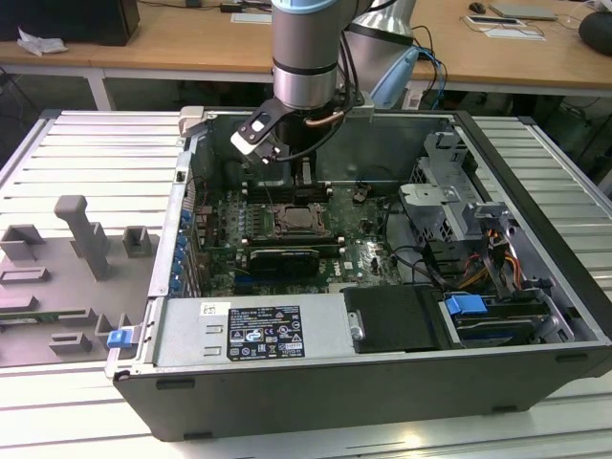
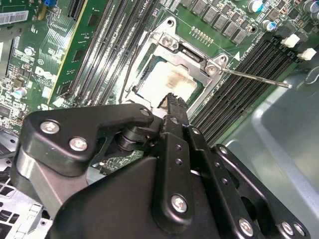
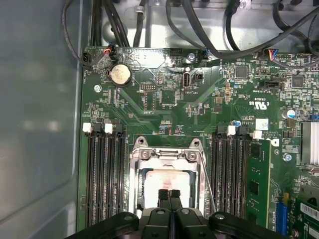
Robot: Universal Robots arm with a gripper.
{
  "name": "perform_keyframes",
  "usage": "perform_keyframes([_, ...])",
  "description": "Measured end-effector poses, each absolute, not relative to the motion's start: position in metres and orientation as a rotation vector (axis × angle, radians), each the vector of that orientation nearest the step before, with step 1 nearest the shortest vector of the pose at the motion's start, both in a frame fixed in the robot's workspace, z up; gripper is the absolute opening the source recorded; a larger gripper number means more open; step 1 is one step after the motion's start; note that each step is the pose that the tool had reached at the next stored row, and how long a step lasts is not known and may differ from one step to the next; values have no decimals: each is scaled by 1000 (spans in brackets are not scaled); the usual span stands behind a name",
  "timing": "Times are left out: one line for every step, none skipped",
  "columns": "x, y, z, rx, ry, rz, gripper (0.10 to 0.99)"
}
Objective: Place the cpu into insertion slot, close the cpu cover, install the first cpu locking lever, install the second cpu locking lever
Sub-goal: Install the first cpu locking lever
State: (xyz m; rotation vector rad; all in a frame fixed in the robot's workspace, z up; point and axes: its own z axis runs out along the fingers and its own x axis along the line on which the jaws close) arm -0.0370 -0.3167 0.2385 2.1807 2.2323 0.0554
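Exterior view: arm stands over the insertion slot. Second wrist view: jaws clenched, empty, just above the cpu. First wrist view: cpu seated in slot, cpu cover flat around it, straight below jaws.

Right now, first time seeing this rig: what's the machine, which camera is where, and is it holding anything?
It is one robot arm working over an open computer case that lies on a slatted metal table. The exterior view comes from a camera off the arm. Both wrist views ride on the arm and look past its black gripper at the green motherboard. The pale square is the cpu, sitting in the insertion slot, with the cpu cover apparently down over it. A thin locking lever sticks out sideways. The gripper is shut over the cpu and holds nothing I can see. I can't tell whether it touches the cpu.
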Motion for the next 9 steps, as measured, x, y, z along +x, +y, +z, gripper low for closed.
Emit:
perform_keyframes([-37, -317, 239, 2181, 2232, 56, 106])
perform_keyframes([-37, -317, 239, 2181, 2232, 56, 106])
perform_keyframes([-37, -317, 240, 2181, 2232, 55, 106])
perform_keyframes([-37, -317, 240, 2181, 2232, 55, 106])
perform_keyframes([-37, -317, 240, 2181, 2232, 55, 106])
perform_keyframes([-37, -317, 241, 2181, 2232, 55, 106])
perform_keyframes([-37, -317, 242, 2181, 2232, 56, 106])
perform_keyframes([-37, -317, 243, 2181, 2232, 55, 106])
perform_keyframes([-37, -317, 243, 2181, 2232, 55, 106])
